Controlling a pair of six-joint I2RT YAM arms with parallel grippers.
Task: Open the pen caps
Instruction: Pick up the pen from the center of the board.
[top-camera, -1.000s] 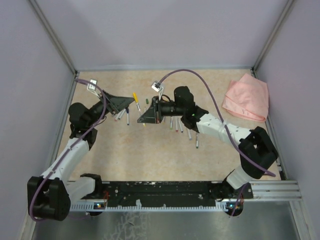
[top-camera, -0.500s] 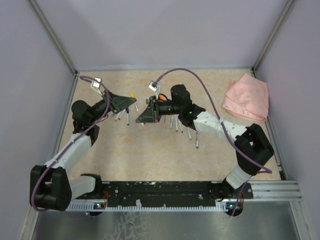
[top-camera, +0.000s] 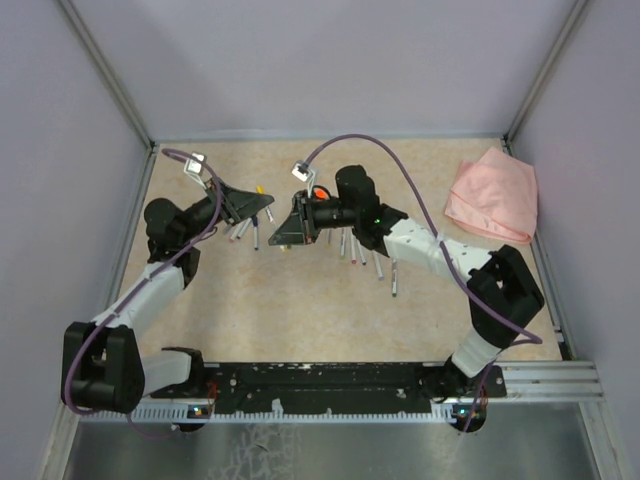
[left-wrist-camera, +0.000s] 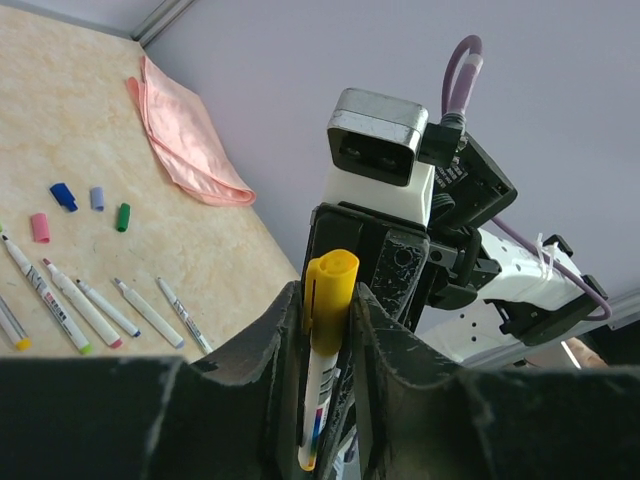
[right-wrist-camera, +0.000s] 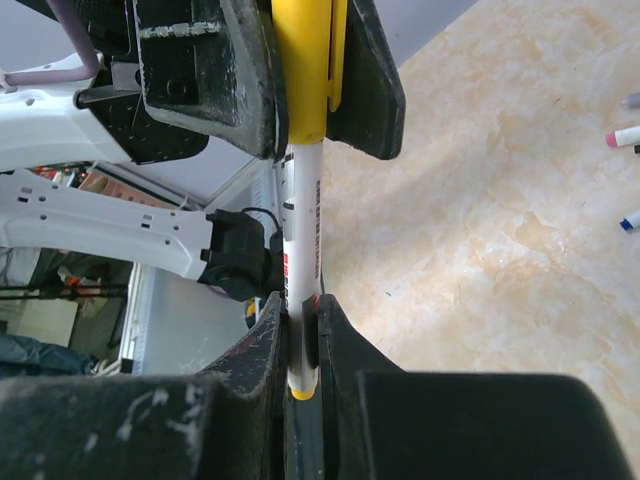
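Note:
A marker with a white barrel and a yellow cap is held in the air between both grippers over the far middle of the table. My left gripper is closing on the yellow cap, which sits on the barrel. My right gripper is shut on the barrel's tail end. In the top view the left gripper and right gripper meet tip to tip. Loose blue, purple, green and pink caps lie on the table.
Several uncapped markers lie on the table behind the right gripper, and more lie under the left gripper. A pink cloth is bunched at the far right corner. Walls enclose the table on three sides.
Both grippers have stayed nearly in place.

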